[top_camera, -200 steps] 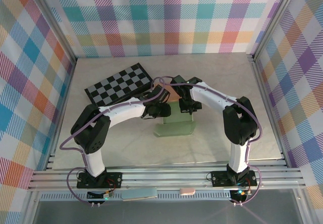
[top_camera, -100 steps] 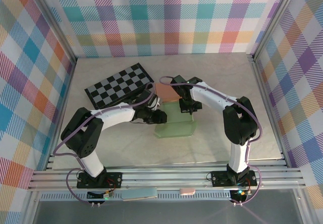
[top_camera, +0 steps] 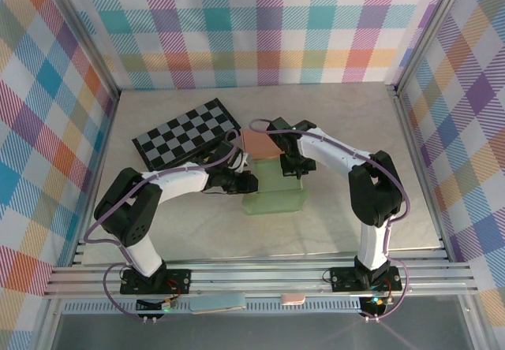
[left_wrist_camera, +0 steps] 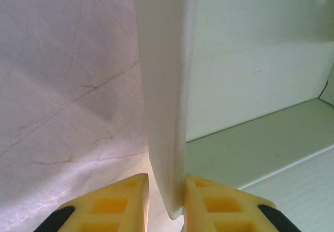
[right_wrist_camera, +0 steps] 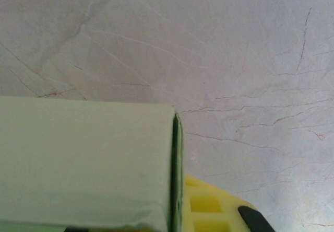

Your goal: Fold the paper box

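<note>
Here, left pincer [left_wrist_camera: 166, 184] astride box [left_wrist_camera: 163, 75].

Tabletop [top_camera: 355, 129]: pale, marbled w/ thin reddish veins, which show up close in both wrist views. Checkerboard [top_camera: 185, 133], black/grey squares, lies flat on the far-left part, turned at an angle. Peach square [top_camera: 258, 140] lies flat just beside the board's right corner. Plaid walls [top_camera: 260, 27] in many colours at back, L & R. Alu frame posts [top_camera: 87, 58] run up the corners; alu rails [top_camera: 260, 275] run along the near edge. Below the rails, on the front ledge: grey-teal flat strip [top_camera: 217, 302] and a small pink piece [top_camera: 293, 297], near each other, not touching.
</note>
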Action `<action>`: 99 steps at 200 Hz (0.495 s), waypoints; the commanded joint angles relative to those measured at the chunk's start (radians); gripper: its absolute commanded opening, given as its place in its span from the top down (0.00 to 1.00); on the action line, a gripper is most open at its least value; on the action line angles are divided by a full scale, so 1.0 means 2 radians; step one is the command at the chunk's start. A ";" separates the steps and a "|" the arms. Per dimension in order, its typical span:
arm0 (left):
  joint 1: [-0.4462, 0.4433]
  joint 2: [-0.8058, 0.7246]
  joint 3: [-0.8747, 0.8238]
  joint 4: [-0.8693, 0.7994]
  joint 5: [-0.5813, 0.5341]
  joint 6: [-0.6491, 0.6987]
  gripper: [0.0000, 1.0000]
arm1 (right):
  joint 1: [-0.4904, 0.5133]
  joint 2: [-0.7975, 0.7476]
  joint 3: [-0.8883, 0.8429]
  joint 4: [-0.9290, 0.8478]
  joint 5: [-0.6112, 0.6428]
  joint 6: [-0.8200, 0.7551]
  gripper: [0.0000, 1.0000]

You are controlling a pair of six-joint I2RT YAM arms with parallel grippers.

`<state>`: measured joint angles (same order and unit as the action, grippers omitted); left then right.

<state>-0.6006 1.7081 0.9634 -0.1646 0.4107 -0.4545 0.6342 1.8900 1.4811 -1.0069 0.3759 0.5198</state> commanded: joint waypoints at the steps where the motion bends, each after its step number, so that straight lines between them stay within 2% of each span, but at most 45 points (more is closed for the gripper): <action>1: 0.007 0.011 0.008 0.015 0.013 0.005 0.79 | 0.000 0.005 0.006 -0.004 -0.003 -0.004 1.00; 37: 0.006 0.015 0.005 0.025 0.020 0.003 0.87 | 0.000 0.007 0.009 -0.004 -0.003 -0.005 1.00; 62: -0.002 0.022 0.015 0.011 0.004 0.008 0.90 | 0.000 0.007 0.010 -0.005 -0.004 -0.005 1.00; 83: -0.012 0.024 0.026 -0.013 -0.031 0.011 0.93 | 0.000 0.006 0.010 -0.005 -0.003 -0.004 1.00; 99: -0.024 0.025 0.033 -0.039 -0.076 0.010 1.00 | 0.000 0.005 0.010 -0.006 -0.002 -0.003 1.00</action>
<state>-0.6159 1.7409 0.9924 -0.1646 0.3805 -0.4503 0.6338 1.8900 1.4811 -1.0077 0.3832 0.5163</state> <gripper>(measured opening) 0.036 0.068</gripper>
